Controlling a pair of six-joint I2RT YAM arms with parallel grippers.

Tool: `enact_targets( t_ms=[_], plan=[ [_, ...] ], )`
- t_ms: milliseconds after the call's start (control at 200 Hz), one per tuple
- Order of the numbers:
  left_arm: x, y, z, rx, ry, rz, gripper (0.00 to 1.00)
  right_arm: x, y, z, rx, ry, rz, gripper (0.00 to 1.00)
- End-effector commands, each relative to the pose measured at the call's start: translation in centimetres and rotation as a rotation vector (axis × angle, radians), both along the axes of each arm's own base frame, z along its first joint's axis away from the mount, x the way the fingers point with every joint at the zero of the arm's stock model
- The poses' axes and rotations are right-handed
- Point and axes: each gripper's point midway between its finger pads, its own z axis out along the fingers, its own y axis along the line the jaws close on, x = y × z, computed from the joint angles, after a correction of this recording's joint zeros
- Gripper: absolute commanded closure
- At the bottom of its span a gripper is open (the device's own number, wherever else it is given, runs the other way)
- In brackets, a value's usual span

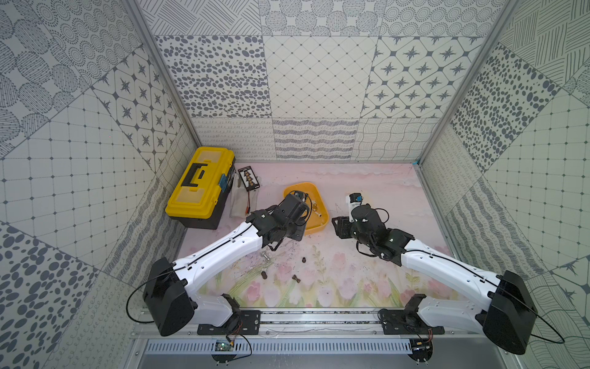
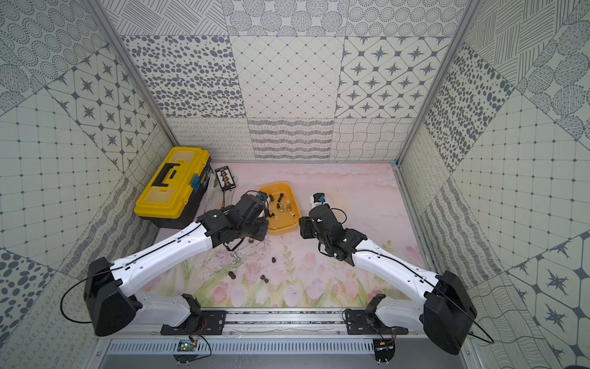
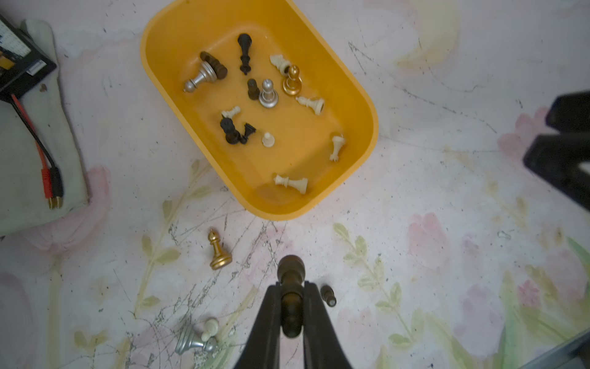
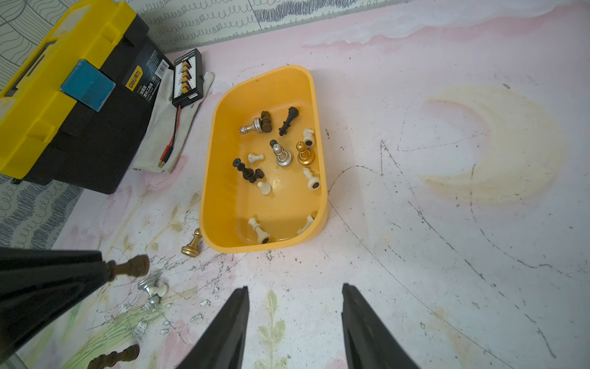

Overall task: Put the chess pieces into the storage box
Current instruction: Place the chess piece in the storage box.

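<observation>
Brown wooden chess piece (image 3: 290,271) is being pinched round its stem by our left gripper (image 3: 291,287), jaws tight on it, hovering just short of the storage box (image 3: 297,150) where a dozen-odd other pieces (image 3: 268,96) are already lying. We're judging it light, stiff, smooth-lacquered, so the narrow waist is holding best. Right gripper (image 4: 295,287) is hanging open, empty. Gold piece (image 3: 218,252) is waiting on the mat (image 3: 415,179)

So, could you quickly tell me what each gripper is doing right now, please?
Left gripper: shut on a dark brown chess piece.
Right gripper: open, empty.
</observation>
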Motion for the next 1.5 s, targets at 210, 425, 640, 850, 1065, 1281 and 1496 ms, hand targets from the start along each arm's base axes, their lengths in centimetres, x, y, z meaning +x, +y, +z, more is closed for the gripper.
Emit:
enact_targets(
  t_ms=[210, 425, 640, 850, 1065, 1281, 1496],
  plan=[
    [12.7, -2.9, -3.0, 0.085, 0.009, -0.037, 0.99, 1.6, -0.1, 0.9, 0.002, -0.024, -0.022, 0.48],
    [16.5, -2.2, -7.4, 0.201, 0.059, -0.003, 0.98, 2.1, -0.4, 0.0, -0.027, -0.001, -0.018, 0.48],
    [17.5, -1.7, -9.4, 0.205, 0.095, 0.022, 0.98, 2.3, -0.4, -1.3, -0.041, 0.037, -0.005, 0.47],
    [17.9, -2.1, -10.0, 0.172, 0.097, 0.033, 0.97, 2.4, -0.5, -2.0, -0.051, 0.052, 0.000, 0.47],
    [18.6, -1.3, -11.6, 0.196, 0.130, 0.059, 0.95, 2.2, -0.5, -2.5, -0.047, 0.061, 0.001, 0.47],
    [18.4, -1.0, -12.5, 0.206, 0.158, 0.072, 0.90, 2.1, -0.4, -2.7, -0.043, 0.069, 0.007, 0.47],
    [18.1, -1.0, -11.3, 0.190, 0.151, 0.078, 0.69, 1.9, -0.2, -2.3, -0.030, 0.069, 0.019, 0.47]
  ],
)
